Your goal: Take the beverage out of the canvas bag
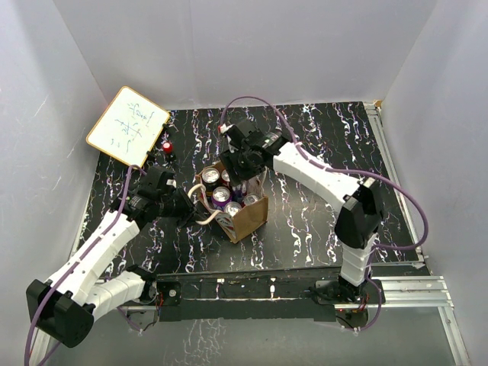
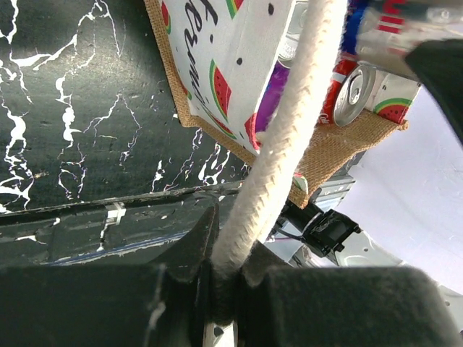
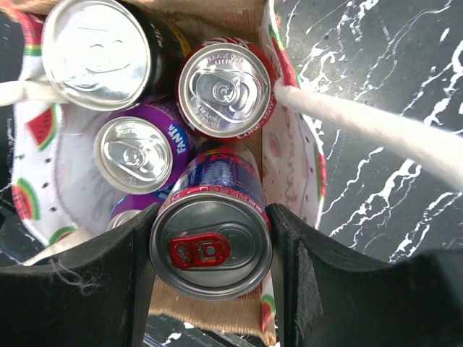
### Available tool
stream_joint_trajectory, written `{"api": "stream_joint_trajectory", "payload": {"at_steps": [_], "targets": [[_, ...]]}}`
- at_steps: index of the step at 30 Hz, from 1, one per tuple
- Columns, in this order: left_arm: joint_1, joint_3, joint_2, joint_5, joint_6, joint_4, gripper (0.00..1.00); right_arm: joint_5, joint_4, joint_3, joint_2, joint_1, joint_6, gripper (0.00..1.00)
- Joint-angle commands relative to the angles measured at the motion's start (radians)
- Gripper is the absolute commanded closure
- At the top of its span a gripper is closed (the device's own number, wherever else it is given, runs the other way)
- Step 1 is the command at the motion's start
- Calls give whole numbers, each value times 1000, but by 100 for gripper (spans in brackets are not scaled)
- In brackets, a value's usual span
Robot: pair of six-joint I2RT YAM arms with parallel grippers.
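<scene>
Five cans are showing inside the canvas bag [image 1: 248, 221], which is standing on the black marbled counter [image 1: 320, 221] between the two arms. The fifth is partly hidden low at the bag's edge.

Left hand [image 2: 226, 269]: I am pinching the bag's white rope handle [image 2: 278, 144] with it, jaws closed tight on the cord and the cord running taut to the bag.

Right hand [image 3: 211, 238]: it is hanging over the bag's mouth, and I am gripping the blue can [image 3: 217, 181] with the red tab, one finger pressing on each side.

Other contents: black can [image 3: 101, 50] with a broad silver lid, red can [image 3: 224, 90], purple can [image 3: 137, 155], and the partly hidden can with a silver lid. All are standing upright and untouched, packed beside the gripped one.

Progress: I am counting the bracing of the bag and the grasp as done. The lift is not yet done: the blue can is sitting within the bag's walls, its base hidden. What is remaining, by my reckoning, is raising it clear of the rim and handle and setting it on the counter.
</scene>
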Motion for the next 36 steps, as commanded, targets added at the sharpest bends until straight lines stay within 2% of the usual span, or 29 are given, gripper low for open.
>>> {"api": "stream_joint_trajectory", "payload": {"at_steps": [1, 7, 13, 19, 24, 30, 32, 34, 36], "targets": [[4, -5, 8, 36, -16, 22, 100, 31, 58, 107, -162, 4, 23, 76], [4, -1, 27, 41, -15, 38, 100, 61, 116, 100, -253, 3, 53, 92], [4, 18, 65, 52, 1, 35, 100, 95, 175, 84, -340, -3, 84, 93], [3, 18, 88, 66, 19, 32, 100, 198, 242, 106, -418, -6, 64, 93], [4, 16, 91, 67, 22, 37, 100, 389, 320, 124, -469, -5, -20, 93], [3, 19, 102, 71, 22, 49, 100, 787, 382, 98, -487, -6, -172, 93], [4, 21, 109, 72, 24, 51, 100, 915, 390, 44, -482, -12, -223, 93], [3, 21, 115, 74, 26, 54, 100, 951, 401, -39, -494, -29, -251, 93], [4, 21, 120, 77, 28, 59, 100, 918, 390, -132, -518, -63, -216, 93]]}}
